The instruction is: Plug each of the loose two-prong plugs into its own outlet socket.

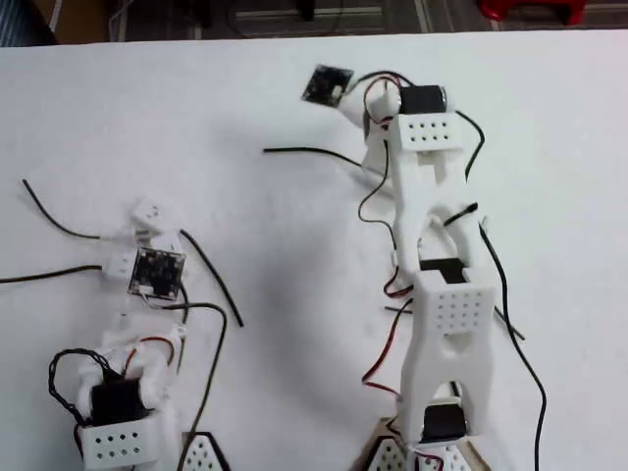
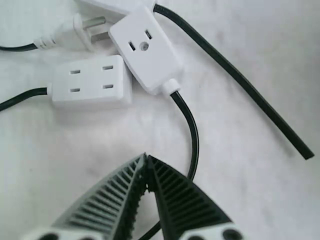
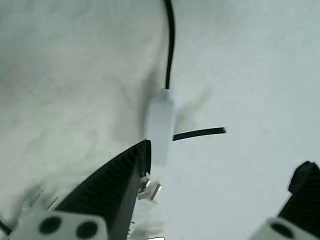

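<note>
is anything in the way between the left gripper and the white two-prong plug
Yes. In the left wrist view the flat white outlet block lies between the shut left gripper and the white two-prong plug; the angled white socket on a black cord sits right beside its prongs.

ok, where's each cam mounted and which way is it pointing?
High view: fixed above the table, facing down; left arm low in frame, right arm stretched out.
Left wrist view: on the left arm, facing down past the shut left end effector at two outlet sockets and a loose plug.
Right wrist view: on the right arm, facing down past the open right end effector at a second plug on a black cord.
Shared: high and left wrist views both show the sockets.
</note>
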Tool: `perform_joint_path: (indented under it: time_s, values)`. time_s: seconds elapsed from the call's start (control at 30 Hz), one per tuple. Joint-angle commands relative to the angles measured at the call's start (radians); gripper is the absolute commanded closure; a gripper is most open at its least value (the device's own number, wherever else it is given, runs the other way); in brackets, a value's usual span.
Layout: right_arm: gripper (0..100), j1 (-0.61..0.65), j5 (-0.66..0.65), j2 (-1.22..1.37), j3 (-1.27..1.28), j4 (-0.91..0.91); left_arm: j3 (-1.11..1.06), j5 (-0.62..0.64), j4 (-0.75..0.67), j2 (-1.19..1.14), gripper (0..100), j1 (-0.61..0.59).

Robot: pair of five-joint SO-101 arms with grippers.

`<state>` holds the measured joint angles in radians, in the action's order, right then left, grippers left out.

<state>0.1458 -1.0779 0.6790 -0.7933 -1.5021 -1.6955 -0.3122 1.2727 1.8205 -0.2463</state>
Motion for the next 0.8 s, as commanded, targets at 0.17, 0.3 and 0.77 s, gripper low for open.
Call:
perform_joint_path:
  time_s: [0.17,0.3,0.77]
  values:
    - [57.6,-0.002,-0.005,0.150,-0.057,0.045,0.002,0.002,0.005,-0.005,98,0.008]
    - [57.6,-0.005,-0.005,0.208,-0.057,0.099,0.002,0.002,0.005,-0.005,98,0.008]
    - [89.1,0.073,0.170,0.217,-0.374,-0.050,0.002,0.002,0.005,-0.005,98,0.008]
